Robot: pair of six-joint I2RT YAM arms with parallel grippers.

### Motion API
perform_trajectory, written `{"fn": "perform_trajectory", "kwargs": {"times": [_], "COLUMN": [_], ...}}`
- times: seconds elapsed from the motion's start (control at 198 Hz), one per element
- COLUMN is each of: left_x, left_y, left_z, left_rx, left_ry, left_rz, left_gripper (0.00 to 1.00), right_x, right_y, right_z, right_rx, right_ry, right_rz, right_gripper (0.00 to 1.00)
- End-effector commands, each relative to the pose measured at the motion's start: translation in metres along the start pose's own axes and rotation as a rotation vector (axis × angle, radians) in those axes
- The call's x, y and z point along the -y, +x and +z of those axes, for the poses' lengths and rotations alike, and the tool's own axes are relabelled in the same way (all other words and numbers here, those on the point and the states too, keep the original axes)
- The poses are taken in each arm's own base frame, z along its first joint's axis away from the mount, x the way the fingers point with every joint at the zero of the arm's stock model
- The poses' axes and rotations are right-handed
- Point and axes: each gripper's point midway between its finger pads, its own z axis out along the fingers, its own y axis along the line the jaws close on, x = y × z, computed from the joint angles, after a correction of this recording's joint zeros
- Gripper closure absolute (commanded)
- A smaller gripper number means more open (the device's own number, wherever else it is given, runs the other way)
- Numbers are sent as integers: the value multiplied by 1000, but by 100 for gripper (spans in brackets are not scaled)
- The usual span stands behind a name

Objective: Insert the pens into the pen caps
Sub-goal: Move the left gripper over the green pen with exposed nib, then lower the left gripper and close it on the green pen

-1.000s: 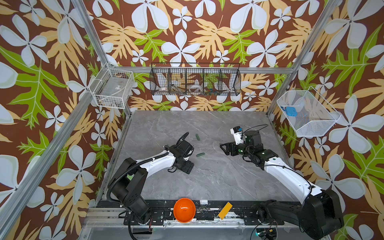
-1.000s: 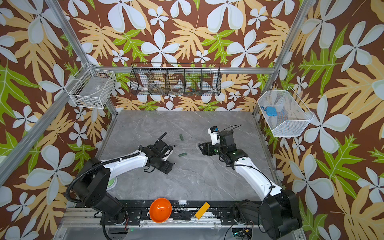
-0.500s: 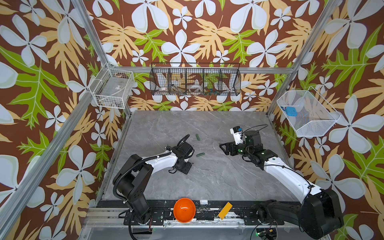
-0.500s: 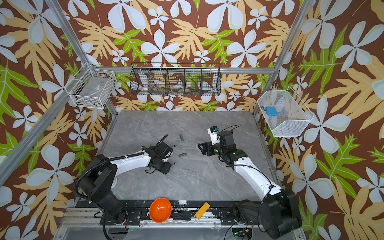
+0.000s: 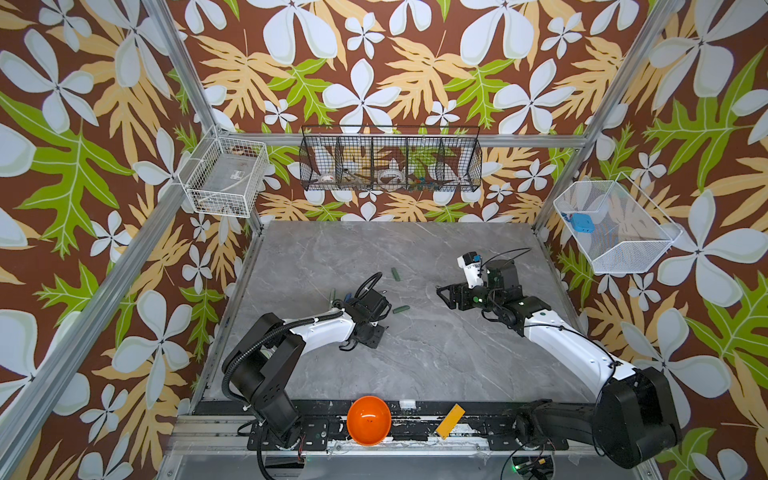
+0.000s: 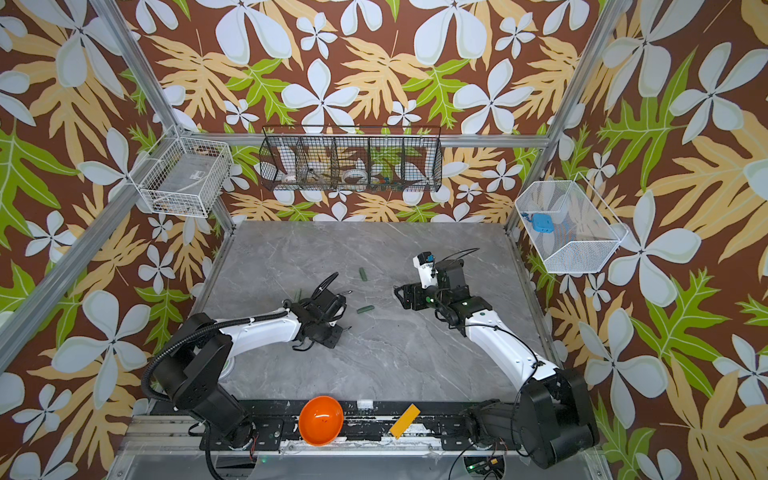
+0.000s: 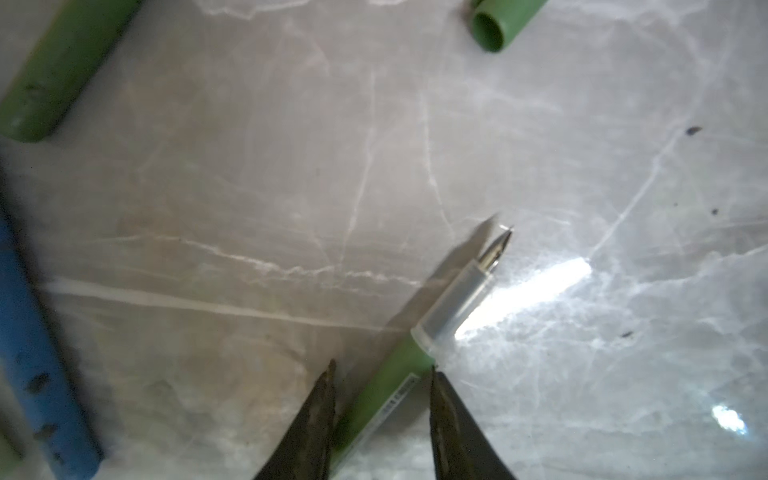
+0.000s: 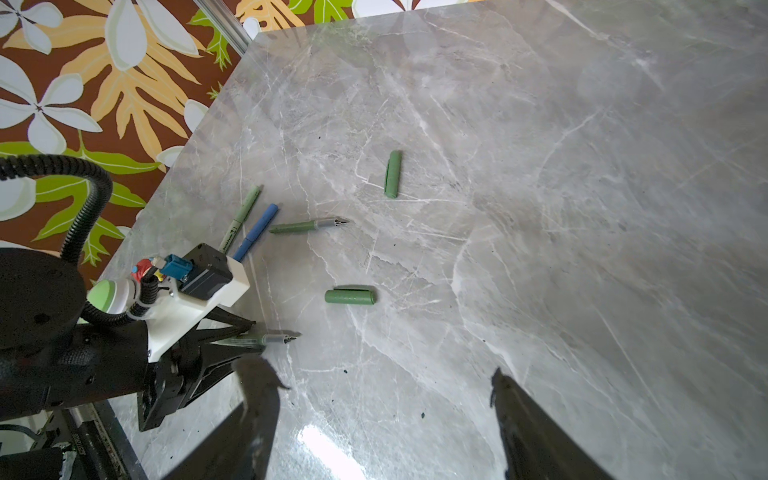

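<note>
My left gripper (image 7: 382,368) stands narrow astride the dark green pen (image 7: 451,303) lying on the bench (image 7: 249,187), can't tell if it bites yet; right gripper (image 8: 384,399) hangs wide, empty. Risk: an uneven squeeze on the round barrel could roll or yaw it, then the nib misses the loose dark green cap (image 7: 492,29), which would skid if shoved. Pen's tail is cut off behind my fingers (image 7: 316,424); no loose blue or pale cap visible anywhere.

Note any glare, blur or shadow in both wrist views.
Left wrist view: a glare streak on the table beside the green pen, whose shadow falls alongside it; the blue pen and the dark left fingers are blurred. Right wrist view: a glare patch on the table between the soft right fingers; a green cap mid-table is sharp.
</note>
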Motion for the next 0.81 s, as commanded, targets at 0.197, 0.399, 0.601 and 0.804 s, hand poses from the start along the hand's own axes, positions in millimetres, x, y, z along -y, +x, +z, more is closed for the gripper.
{"fn": "perform_trajectory", "kwargs": {"times": [0.197, 0.399, 0.601, 0.804], "left_x": [6, 5, 1, 4], "left_y": [42, 42, 50, 51], "left_z": [1, -5, 4, 8], "left_rx": [-151, -141, -181, -167], "left_ry": [27, 26, 0, 23], "left_rz": [-32, -46, -57, -54], "left_gripper": [61, 54, 59, 78], "right_x": [-8, -8, -9, -12], "right_y": [-8, -7, -9, -6], "right_z": [5, 5, 5, 7], "right_rx": [14, 15, 18, 15], "right_ry": [-33, -32, -35, -47], "right_rz": [-4, -2, -4, 2], "right_gripper": [20, 20, 20, 20]}}
